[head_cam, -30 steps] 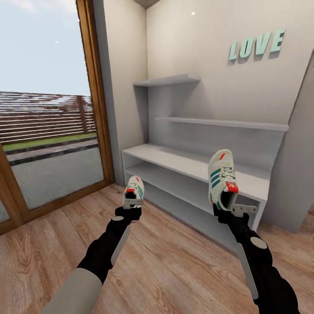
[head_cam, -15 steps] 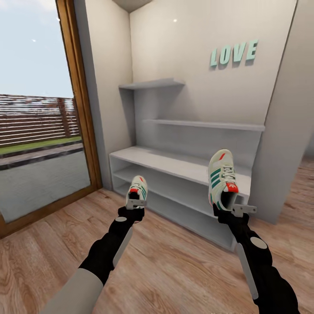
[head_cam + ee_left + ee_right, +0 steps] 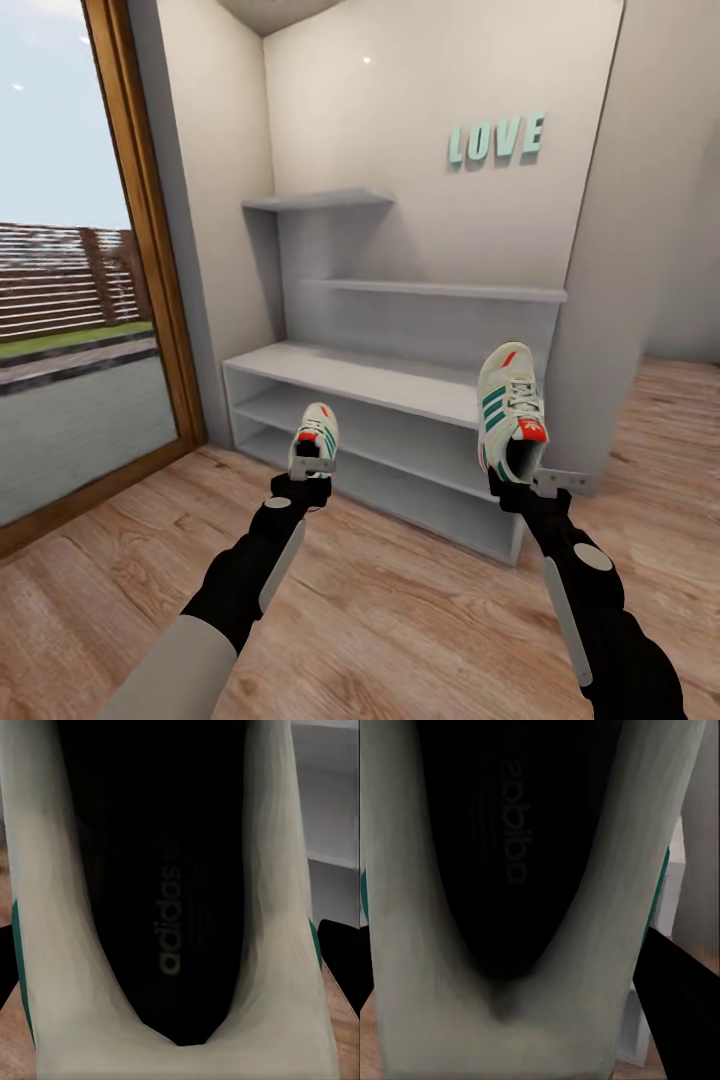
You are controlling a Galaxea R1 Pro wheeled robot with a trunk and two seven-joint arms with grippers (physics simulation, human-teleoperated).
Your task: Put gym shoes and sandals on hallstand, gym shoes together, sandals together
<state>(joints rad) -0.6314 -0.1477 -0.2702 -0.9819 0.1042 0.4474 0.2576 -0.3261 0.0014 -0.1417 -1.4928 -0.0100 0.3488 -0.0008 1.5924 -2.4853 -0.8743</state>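
Left end effector (image 3: 309, 466) clamps sneaker (image 3: 313, 432), right end effector (image 3: 528, 478) clamps other sneaker (image 3: 508, 410) — heel-only grips, either could slip short of shoe rack (image 3: 350, 368).

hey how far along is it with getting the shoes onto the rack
Done: both gym shoes are off the floor. In hand: the left tool holds one gym shoe and the right tool holds the other gym shoe, both held in front of the hallstand, whose shelves look bare. Left: setting the two side by side, then both sandals.
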